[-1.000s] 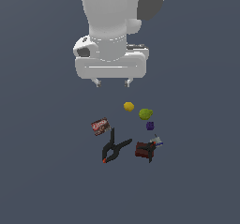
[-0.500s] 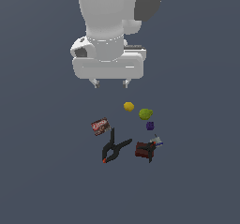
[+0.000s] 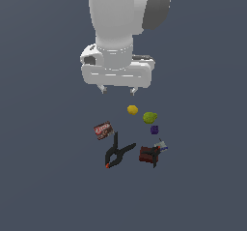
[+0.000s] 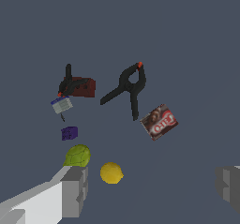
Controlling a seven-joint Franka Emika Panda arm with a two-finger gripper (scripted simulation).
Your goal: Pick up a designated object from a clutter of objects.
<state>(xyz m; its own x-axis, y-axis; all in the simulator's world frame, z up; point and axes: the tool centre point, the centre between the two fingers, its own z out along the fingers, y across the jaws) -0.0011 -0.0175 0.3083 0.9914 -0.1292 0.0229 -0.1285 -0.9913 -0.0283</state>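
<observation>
Nothing grasped yet; this reads as the early approach stage. The gripper (image 3: 116, 90) hangs above the clutter with its jaws spread wide and nothing between them; in the wrist view the two fingertips (image 4: 75, 190) sit far apart at the frame's edges with the yellow ball on the floor between. The designated object, the yellow-green fruit (image 3: 150, 117), rests on the grey floor (image 3: 48, 177), untouched, just beside the yellow ball (image 3: 132, 109) and next to the purple cube (image 3: 154, 129). No floor edges or corners are in view, so position is only relative: the fruit sits on the side of the cluster nearest the arm, toward the exterior view's right. The rest of the clutter lies farther out: red-brown packet (image 3: 102, 129), black spring clamp (image 3: 117, 151), dark red box (image 3: 147, 154) with a small blue-white item (image 3: 161, 146) touching or just beside it. In the wrist view one finger sits close below the fruit (image 4: 78, 156), so the gripper looks off-centre from it. Left to do, as I judge it: centre over the fruit, descend, close, lift. The ball and cube so close by are the collision risk.
</observation>
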